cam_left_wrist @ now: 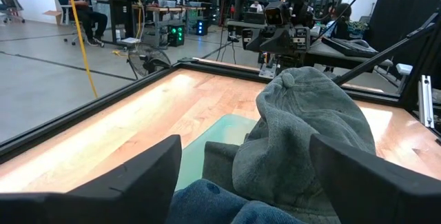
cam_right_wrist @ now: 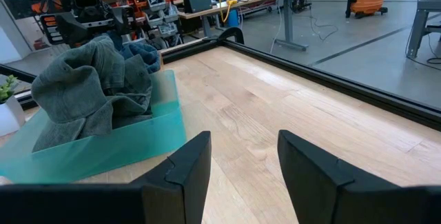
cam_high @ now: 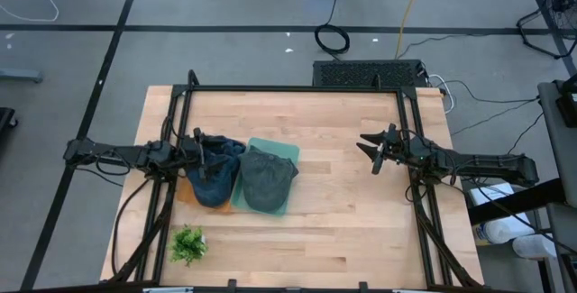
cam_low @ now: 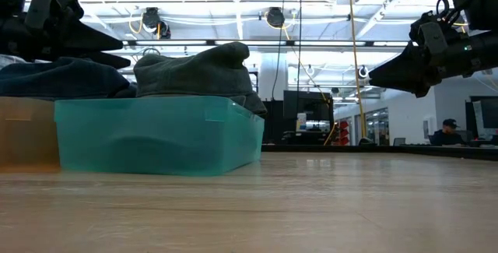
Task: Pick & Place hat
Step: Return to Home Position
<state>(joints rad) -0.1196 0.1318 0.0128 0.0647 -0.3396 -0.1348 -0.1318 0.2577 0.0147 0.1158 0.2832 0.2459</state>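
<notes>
A grey-green hat [cam_high: 268, 178] lies bunched in a teal bin [cam_high: 287, 151]; it also shows in the low view [cam_low: 198, 70] and the right wrist view [cam_right_wrist: 93, 86]. A dark blue hat [cam_high: 215, 176] rests beside it on an orange bin [cam_high: 184, 191]. My left gripper [cam_high: 206, 149] is open and stands just over the blue hat [cam_left_wrist: 220, 203], its fingers to either side of it, with the grey-green hat [cam_left_wrist: 303, 127] ahead. My right gripper [cam_high: 368, 146] is open, raised over bare table on the right, pointing toward the bins.
A small potted plant [cam_high: 187, 244] stands near the table's near left corner. A black frame [cam_high: 297, 88] rims the table. Bare wood [cam_high: 343, 212] lies between the teal bin and my right gripper. People sit at desks in the room beyond the table.
</notes>
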